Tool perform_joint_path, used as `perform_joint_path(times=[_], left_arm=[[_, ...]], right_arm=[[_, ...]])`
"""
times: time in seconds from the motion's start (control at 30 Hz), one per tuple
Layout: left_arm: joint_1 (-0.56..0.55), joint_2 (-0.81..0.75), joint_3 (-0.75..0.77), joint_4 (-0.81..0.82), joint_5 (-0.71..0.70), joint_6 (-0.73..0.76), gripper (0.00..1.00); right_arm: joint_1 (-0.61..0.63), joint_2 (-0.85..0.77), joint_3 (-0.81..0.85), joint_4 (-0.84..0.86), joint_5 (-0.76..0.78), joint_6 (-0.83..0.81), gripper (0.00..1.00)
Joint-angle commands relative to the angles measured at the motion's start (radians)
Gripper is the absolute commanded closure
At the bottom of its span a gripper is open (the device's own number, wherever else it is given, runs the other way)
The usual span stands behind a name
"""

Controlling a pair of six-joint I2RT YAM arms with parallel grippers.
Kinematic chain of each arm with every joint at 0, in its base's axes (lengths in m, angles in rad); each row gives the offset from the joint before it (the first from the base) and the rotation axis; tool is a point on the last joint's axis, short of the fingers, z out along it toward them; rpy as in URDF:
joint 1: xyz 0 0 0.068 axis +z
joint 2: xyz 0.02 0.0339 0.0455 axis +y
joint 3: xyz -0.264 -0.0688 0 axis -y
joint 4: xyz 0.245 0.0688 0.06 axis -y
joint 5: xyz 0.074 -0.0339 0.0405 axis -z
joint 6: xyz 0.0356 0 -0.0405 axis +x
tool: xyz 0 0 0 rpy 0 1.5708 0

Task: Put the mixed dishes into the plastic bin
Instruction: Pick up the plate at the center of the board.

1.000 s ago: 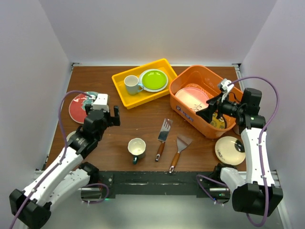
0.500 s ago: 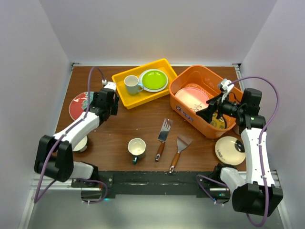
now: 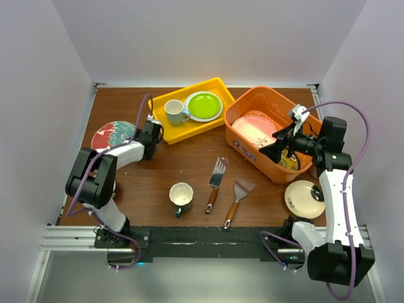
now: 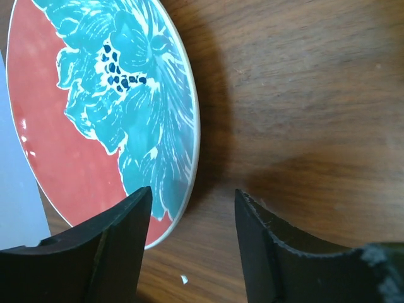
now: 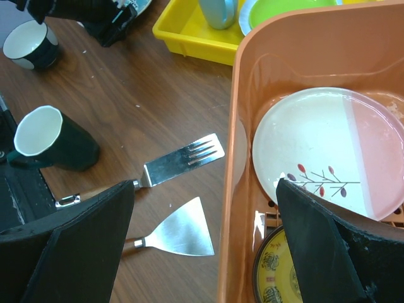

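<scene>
The red plate (image 3: pixel 112 134) lies flat at the table's (image 3: pixel 189 165) left side, well apart from the bin (image 3: pixel 247 151). The left gripper (image 4: pixel 191 196) has swung over to it and narrowed partway, jaws straddling the rim but not yet clamped, so a pick-up looks to be starting. The right gripper (image 5: pixel 205 188) hangs wide and empty over the bin.

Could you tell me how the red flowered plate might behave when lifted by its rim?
The red plate looks glazed and glossy, so it may slip in a rim grip. It seems rigid and probably breakable if dropped. Lying flat on the table, its low edge likely gives the left end effector little purchase.
</scene>
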Motion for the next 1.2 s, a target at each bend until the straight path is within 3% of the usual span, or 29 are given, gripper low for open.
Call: perform_joint_path(times=[0.0,0.3,0.43,0.7,1.17], left_arm=[[0.010,0.068,0.010,0.098,-0.084,0.055,0.43],[0.013,0.148,-0.005,0.219,-0.170,0.101,0.54],[0.013,0.145,-0.016,0.256,-0.184,0.121,0.74],[0.013,0.052,-0.031,0.287,-0.191,0.144,0.99],[-0.032,-0.235,-0.085,0.319,-0.222,0.226,1.00]], right_arm=[[0.007,-0.023,0.015,0.008,-0.030,0.002,0.01],[0.013,-0.024,0.018,0.002,-0.023,-0.005,0.01],[0.016,-0.023,0.018,0.001,-0.021,-0.006,0.01],[0.016,-0.023,0.019,-0.002,-0.020,-0.009,0.01],[0.016,-0.013,0.018,-0.001,-0.012,-0.014,0.01]])
